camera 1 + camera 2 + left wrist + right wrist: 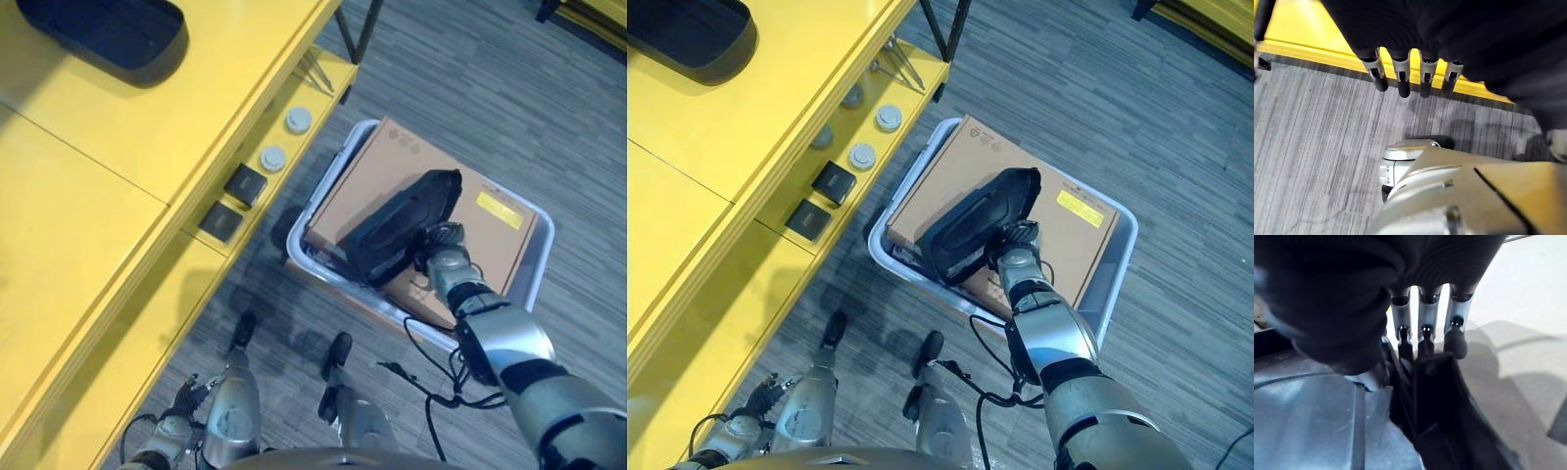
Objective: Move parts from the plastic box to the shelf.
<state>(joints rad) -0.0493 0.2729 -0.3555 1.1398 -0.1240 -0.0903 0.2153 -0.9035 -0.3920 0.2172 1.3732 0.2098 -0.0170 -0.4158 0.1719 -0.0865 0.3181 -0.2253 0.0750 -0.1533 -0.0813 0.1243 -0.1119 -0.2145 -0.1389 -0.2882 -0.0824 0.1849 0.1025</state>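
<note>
Yellow shelf (118, 166) at left, small parts already on its lower ledge. Plastic box (1117, 269) on a cardboard box at right, carton (960, 181) inside. Black tray (975, 225) tilted above the carton, right robot hand (1019, 257) clamped on its near rim. Left robot hand (1410, 73) low by the shelf, fingers straight. Could slip: thin edge grip, long overhang. Might catch the box wall on lifting.

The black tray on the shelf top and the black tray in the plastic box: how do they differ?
The tray on the shelf top lies flat and untouched; the tray in the plastic box rests tilted on a cardboard box, with the right hand at its edge. The plastic box stands on another cardboard box. Both trays are black and oblong.
</note>
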